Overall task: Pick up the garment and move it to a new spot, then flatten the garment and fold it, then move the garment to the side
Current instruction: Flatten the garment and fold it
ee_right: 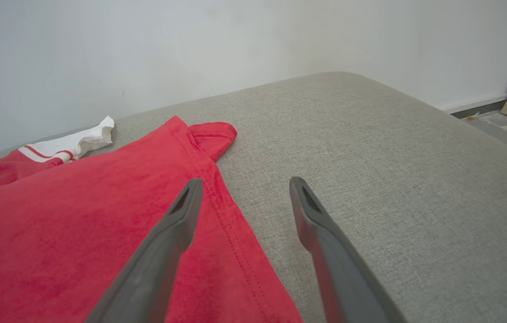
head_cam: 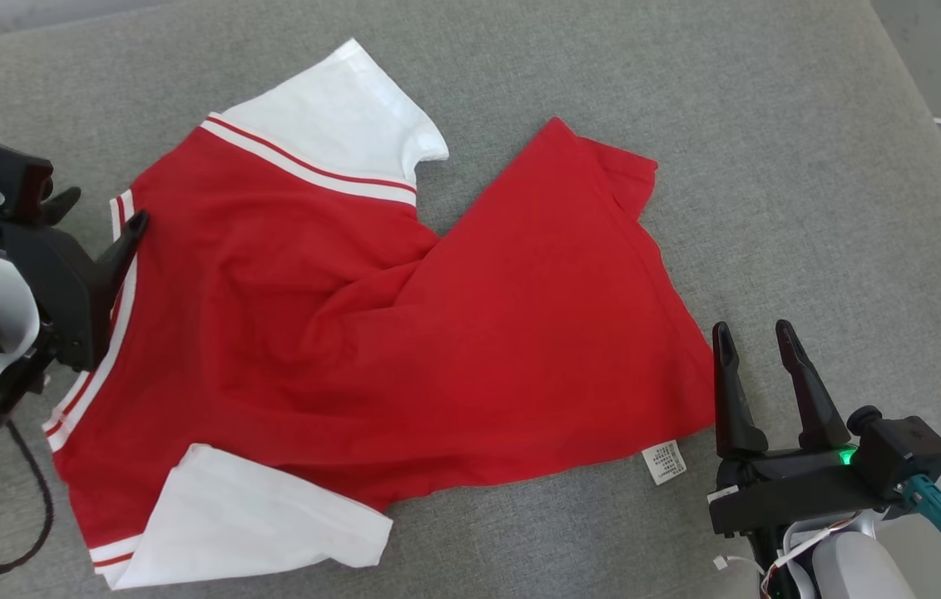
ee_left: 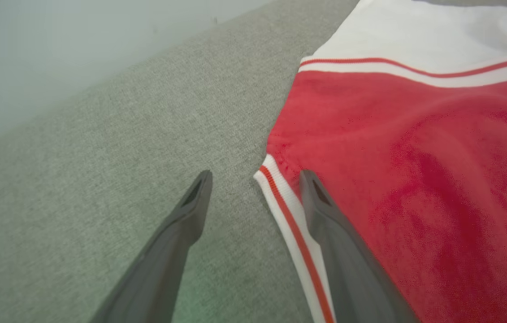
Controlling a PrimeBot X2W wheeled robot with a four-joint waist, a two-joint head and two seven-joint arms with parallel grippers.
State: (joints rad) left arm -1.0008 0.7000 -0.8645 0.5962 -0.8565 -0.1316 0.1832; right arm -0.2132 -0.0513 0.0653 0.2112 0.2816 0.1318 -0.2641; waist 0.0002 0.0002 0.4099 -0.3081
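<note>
Garment point(head_cam: 403, 333) is being observed lying rumpled on the grey cushion point(head_cam: 770, 125). The red body is being spread out but is creased through the middle. One white sleeve point(head_cam: 345, 116) is lying at the garment's far edge, and the other point(head_cam: 254, 516) at its near edge. A white label point(head_cam: 664, 462) is sticking out from the garment's near right hem.

Left gripper point(head_cam: 104, 208) is being held at the garment's left edge, fingers spread wide, nothing gripped. In the left wrist view the striped trim point(ee_left: 296, 233) is being straddled, one finger over red cloth and one over bare cushion. Contact cannot be told.

Right gripper point(head_cam: 753, 329) is being held just beside the garment's right corner, near the label. Its fingers are spread wide and empty, one over the hem and one over cushion.
</note>
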